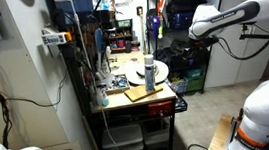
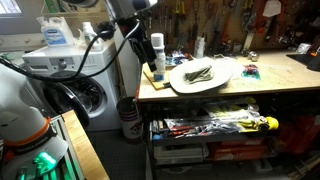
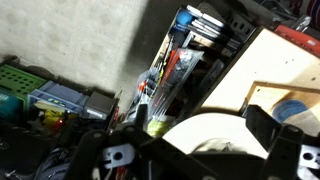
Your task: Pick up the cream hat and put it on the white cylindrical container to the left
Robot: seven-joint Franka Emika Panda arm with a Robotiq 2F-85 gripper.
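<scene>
First, in the wrist view, the end effector (image 3: pixel 185 152) is seen at the bottom edge. Its dark fingers (image 3: pixel 272 140) are spread wide: released, nothing gripped. Just past them the cream hat (image 3: pixel 215 135) is seen from above, its brim partly hidden by the fingers; they are not touching it. The hat is laid on the wooden surface (image 3: pixel 255 70), near its edge. A blue round item (image 3: pixel 291 108) is seen beside it on the same surface. Further off, cluttered shelves (image 3: pixel 175 70) under the surface and a green crate (image 3: pixel 25 82) at the frame's side are shown, blurred.

In an exterior view the robot arm (image 2: pixel 25 110) is seen nearest, with a washing machine (image 2: pixel 85 90) behind it. Beyond, the hat (image 2: pixel 205 75) is laid flat on the surface (image 2: pixel 250 95). The white cylindrical container (image 2: pixel 158 55) is stood upright just beside the brim; touching or not cannot be told. In an exterior view from far back, the container (image 1: pixel 149 71) is seen upright on the surface (image 1: pixel 136 93), and the arm (image 1: pixel 219 20) is held off to the side, above surface level.
</scene>
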